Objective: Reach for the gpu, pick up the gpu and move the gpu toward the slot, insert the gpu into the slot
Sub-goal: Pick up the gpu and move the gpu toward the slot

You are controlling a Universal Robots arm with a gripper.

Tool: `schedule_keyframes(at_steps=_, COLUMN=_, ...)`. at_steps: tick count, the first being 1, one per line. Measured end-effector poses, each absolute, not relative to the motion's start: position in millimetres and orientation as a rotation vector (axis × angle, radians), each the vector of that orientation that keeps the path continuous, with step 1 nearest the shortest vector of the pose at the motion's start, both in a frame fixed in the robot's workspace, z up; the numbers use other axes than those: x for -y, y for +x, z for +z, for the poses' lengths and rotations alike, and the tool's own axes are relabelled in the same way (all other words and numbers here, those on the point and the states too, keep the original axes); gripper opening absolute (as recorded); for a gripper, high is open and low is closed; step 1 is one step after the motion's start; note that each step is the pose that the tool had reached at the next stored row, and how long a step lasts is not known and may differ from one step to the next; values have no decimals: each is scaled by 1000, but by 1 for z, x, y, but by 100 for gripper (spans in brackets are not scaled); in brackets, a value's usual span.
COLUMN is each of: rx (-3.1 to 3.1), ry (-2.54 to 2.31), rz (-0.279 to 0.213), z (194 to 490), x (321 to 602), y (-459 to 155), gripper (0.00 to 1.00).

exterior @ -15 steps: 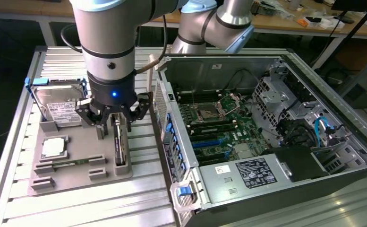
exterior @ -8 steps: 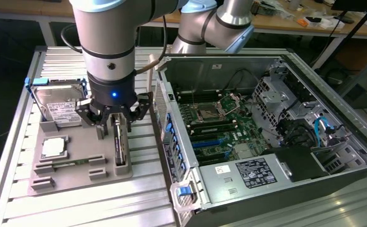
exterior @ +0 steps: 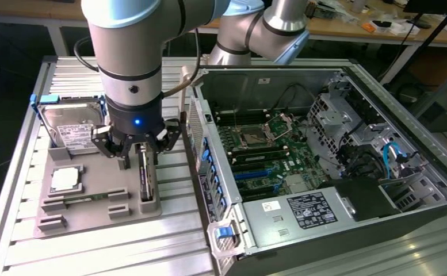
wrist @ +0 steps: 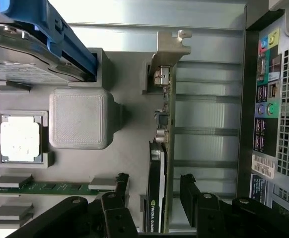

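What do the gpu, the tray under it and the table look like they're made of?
The gpu: thin circuit board with a glossy black cover, likely plastic; its bracket looks like dull bent sheet metal. The tray: matte gray plastic, probably 3D-printed, going by the fine grid texture on its block. The table: ribbed silvery slats, likely aluminium.

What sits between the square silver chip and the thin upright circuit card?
A grey square plastic block on the grey tray, shown in the wrist view.
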State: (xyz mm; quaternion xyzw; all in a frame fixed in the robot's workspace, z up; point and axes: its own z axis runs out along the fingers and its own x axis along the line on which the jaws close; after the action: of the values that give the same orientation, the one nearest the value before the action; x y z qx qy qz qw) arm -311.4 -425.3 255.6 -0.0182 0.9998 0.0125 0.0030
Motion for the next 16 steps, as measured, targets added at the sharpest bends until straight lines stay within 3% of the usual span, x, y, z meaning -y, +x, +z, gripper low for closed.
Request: schedule_keyframes(at_steps=16, rx=-3135, ry=1, rz=39, z=254, x=425, y=-311, gripper=54)
